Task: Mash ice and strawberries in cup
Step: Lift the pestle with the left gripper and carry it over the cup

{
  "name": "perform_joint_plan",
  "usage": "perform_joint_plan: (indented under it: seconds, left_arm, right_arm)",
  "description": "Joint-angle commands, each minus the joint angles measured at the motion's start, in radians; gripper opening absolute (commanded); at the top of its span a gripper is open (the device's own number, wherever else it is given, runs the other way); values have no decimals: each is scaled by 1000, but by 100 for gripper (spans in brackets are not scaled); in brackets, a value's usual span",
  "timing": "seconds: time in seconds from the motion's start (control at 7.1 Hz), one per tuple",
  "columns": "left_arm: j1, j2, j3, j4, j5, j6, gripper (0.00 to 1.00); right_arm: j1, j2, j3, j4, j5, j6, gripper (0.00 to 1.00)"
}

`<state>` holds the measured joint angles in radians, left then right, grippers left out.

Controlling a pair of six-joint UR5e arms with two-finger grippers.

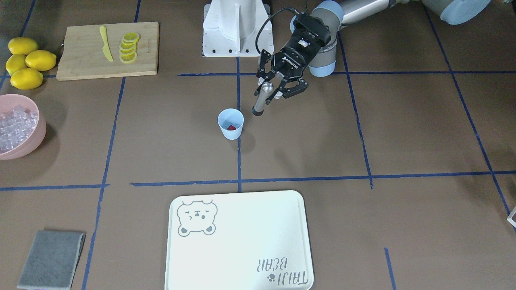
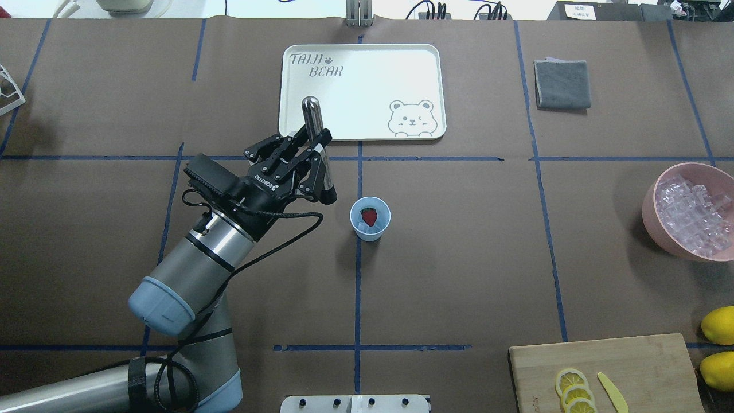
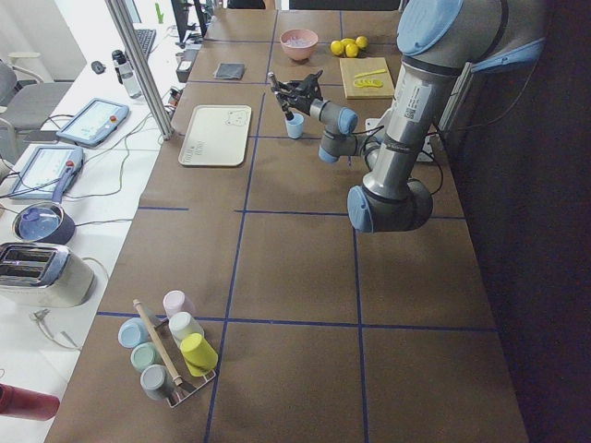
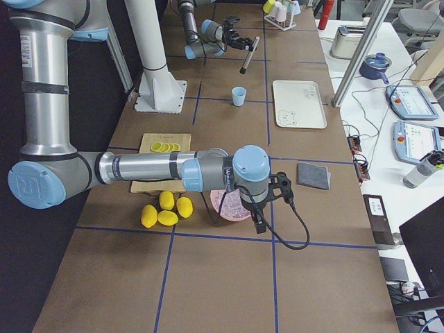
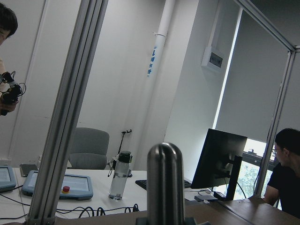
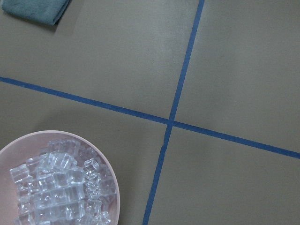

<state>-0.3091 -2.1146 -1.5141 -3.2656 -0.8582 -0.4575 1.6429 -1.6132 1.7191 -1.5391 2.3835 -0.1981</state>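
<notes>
The left gripper (image 2: 314, 150) has its fingers closed on a steel muddler (image 2: 312, 117), held tilted. Its lower end hangs just to the robot's left of the cup (image 2: 370, 236), seemingly above the rim. The cup stands mid-desk, strawberry (image 2: 369, 216) and ice (image 2: 362, 229) inside, with open desk all round. The right gripper (image 4: 258, 223) sits far off by the pink bowl (image 2: 651, 221) — its fingers stand wide open.

Even, bright light from above covers the table (image 1: 403, 133). The cup (image 1: 231, 124) and bowl (image 1: 39, 136) cast soft, short shadows, and the tray (image 1: 242, 241) is nearly washed out. Both side views fall to black along the robot's edge. The muddler (image 5: 165, 183) looms slightly soft against the left wrist lens.
</notes>
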Motion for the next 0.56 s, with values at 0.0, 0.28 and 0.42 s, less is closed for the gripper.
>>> perform_joint_plan:
  seconds: [0.0,0.28,0.42]
  left_arm:
    - [18,-42,11,26,27,141,0]
    - [16,-111,24,61,27,172,0]
    - [18,-119,55,41,27,165,0]
  right_arm:
    - [0,-1,13,1,2,0,99]
    - [0,-10,22,1,2,0,99]
    - [0,-10,20,1,2,0,99]
